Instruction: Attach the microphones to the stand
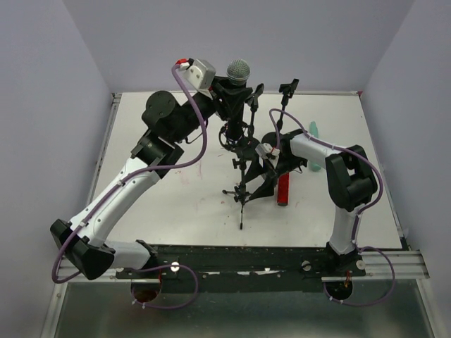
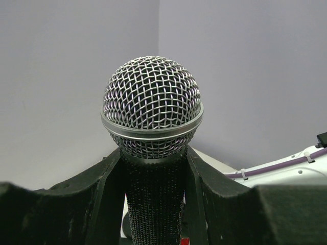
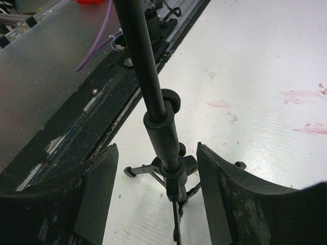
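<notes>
The black microphone (image 1: 238, 70), with a silver mesh head (image 2: 152, 99), stands upright in my left gripper (image 1: 229, 89), which is shut on its body (image 2: 153, 153). It is held high at the top of the black tripod stand (image 1: 243, 158), beside the stand's clips (image 1: 286, 88). My right gripper (image 1: 263, 166) is open, with its fingers on either side of the stand's pole (image 3: 159, 130) just above the tripod legs and not touching it. The red microphone (image 1: 283, 189) lies on the table by the right gripper. The mint-green microphone (image 1: 314, 134) lies behind the right arm, partly hidden.
The white table (image 1: 176, 204) has grey walls close on three sides. A black rail (image 3: 76, 127) runs along the near edge by the arm bases. Purple cables loop off both arms near the stand.
</notes>
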`<state>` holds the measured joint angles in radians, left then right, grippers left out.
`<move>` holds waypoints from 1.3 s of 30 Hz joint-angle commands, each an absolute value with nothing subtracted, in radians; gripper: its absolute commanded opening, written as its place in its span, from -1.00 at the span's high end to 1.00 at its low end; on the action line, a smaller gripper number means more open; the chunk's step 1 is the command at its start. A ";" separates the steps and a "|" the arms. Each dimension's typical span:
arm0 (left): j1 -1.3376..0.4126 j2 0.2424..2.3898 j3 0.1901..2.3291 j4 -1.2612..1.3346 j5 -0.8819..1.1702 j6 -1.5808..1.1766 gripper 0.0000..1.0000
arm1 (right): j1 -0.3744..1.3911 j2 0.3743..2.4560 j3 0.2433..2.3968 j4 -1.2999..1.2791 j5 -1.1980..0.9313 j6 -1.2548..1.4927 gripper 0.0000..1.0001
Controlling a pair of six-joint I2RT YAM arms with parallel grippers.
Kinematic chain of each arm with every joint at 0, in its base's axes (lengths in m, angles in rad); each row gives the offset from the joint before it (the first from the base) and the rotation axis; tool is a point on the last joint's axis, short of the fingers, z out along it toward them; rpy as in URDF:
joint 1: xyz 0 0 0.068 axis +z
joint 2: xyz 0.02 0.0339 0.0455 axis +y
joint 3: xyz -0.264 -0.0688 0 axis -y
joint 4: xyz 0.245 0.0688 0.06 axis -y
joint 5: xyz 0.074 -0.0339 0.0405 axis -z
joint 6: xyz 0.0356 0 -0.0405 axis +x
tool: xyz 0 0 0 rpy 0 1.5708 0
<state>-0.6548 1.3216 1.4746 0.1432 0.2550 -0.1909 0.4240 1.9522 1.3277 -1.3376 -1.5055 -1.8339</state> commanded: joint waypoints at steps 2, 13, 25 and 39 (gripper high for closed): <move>-0.653 1.295 1.307 0.228 0.287 -0.190 1.00 | 0.420 1.956 1.318 -1.424 -1.519 -1.867 -0.42; -0.652 1.284 1.252 0.266 0.279 -0.187 1.00 | 0.420 1.956 1.318 -1.422 -1.516 -1.867 -0.41; -0.652 1.408 1.568 -0.133 0.331 -0.170 1.00 | 0.420 1.954 1.316 -1.420 -1.517 -1.867 -0.42; -0.640 1.350 1.388 0.022 0.336 -0.204 1.00 | 0.420 1.954 1.316 -1.420 -1.516 -1.867 -0.41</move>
<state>-0.6415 1.3220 1.4460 0.1776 0.3073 -0.2039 0.4240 1.9522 1.3254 -1.3376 -1.5055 -1.8343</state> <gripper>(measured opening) 0.500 0.708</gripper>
